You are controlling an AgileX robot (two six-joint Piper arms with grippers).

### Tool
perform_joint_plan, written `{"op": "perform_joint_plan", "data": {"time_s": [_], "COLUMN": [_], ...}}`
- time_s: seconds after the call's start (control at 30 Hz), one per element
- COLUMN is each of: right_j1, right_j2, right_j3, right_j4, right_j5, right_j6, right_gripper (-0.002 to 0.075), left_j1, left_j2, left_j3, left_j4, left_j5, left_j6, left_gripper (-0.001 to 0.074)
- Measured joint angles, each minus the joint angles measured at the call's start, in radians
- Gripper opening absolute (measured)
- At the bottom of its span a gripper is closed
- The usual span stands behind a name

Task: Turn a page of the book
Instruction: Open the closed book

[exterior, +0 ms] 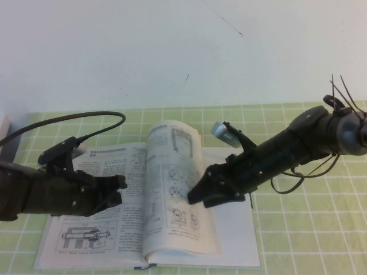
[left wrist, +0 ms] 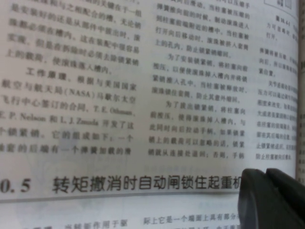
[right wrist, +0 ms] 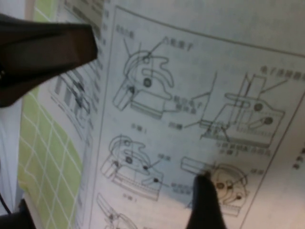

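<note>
High view first, nearest me: the book (exterior: 86, 252) lies open on the green checked mat (exterior: 309, 229), its near edge close to the mat's near edge, with the cylinder-drawing leaf flat on the robot's left half. Over that leaf I have the left gripper (exterior: 117, 192) resting low, and I read it as a hold-down so the book does not slide or lift; the left wrist view shows only one dark fingertip (left wrist: 271, 200) against the print, so I cannot tell whether its jaws are apart or together. Farther in, the page (exterior: 172, 189) stands lifted off the right half, curling up near the spine with its boxed drawings facing up. The right gripper (exterior: 198, 192) sits at that raised leaf, jaws spread wide and clamping nothing; in the right wrist view one finger (right wrist: 47, 47) hangs off the paper while the other tip (right wrist: 205, 200) seems to touch the drawn grid, probably propping the sheet. I judge the turn about half made, with the push across the spine left to do.
</note>
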State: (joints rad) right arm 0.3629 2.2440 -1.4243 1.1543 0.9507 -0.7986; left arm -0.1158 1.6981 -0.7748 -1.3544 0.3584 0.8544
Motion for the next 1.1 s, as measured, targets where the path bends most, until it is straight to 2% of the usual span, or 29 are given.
{"op": "perform_joint_plan", "data": {"time_s": [0.23, 0.47, 0.6, 0.83, 1.1], "right_j1": [0.003, 0.003, 0.003, 0.003, 0.009], "right_j2": [0.005, 0.005, 0.005, 0.005, 0.005], "right_j3": [0.000, -0.028, -0.107, -0.292, -0.333], "right_j4": [0.233, 0.279, 0.236, 0.015, -0.070], "right_j5": [0.011, 0.034, 0.047, 0.125, 0.174], "right_j6": [-0.156, -0.171, -0.104, 0.107, 0.202], "right_gripper": [0.0445, 0.0445, 0.0445, 0.0445, 0.0445], "left_j1": [0.000, 0.000, 0.000, 0.000, -0.056], "left_j2": [0.000, 0.000, 0.000, -0.065, -0.265], "left_j3": [0.000, 0.000, 0.000, 0.000, 0.026], "left_j4": [-0.006, -0.012, -0.034, -0.027, 0.104], "left_j5": [0.004, 0.019, 0.024, 0.065, 0.119], "left_j6": [0.011, 0.024, 0.074, 0.102, 0.091], "left_gripper": [-0.0004, -0.0004, -0.0004, -0.0004, -0.0004]}}
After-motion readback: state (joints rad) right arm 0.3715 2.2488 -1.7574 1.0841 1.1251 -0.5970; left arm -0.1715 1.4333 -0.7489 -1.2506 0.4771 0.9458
